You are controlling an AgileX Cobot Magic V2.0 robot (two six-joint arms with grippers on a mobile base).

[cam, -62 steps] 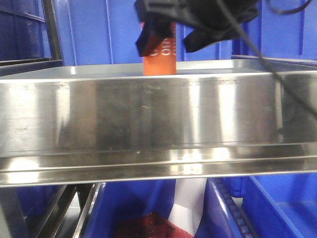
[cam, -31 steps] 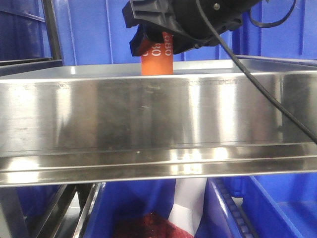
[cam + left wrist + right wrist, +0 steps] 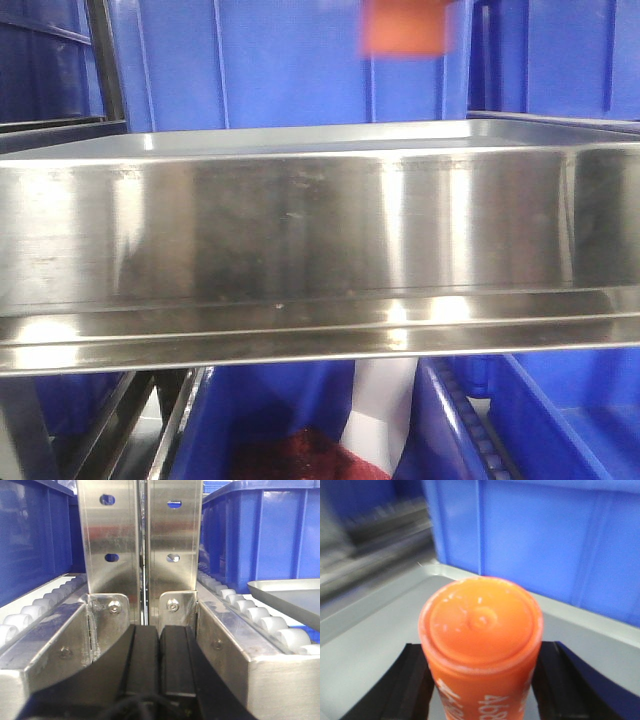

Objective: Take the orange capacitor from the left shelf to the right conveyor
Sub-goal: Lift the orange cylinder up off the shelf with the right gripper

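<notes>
— Since the orange capacitor looks like a smooth, rigid can, how will it handle?
— Light and stiff, I'd judge, perhaps slippery; take it mid-side. Right hand is clamped on it, above the left shelf. White "4680" shows on its side, partly cut off. Left hand is pressed together, empty.

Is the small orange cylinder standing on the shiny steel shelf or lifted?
Lifted: the orange cylinder hangs above the shelf, clamped by the right gripper.

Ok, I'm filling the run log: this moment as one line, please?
right gripper: shut on orange capacitor | capacitor: held clear above steel shelf | left gripper: shut, empty
</notes>
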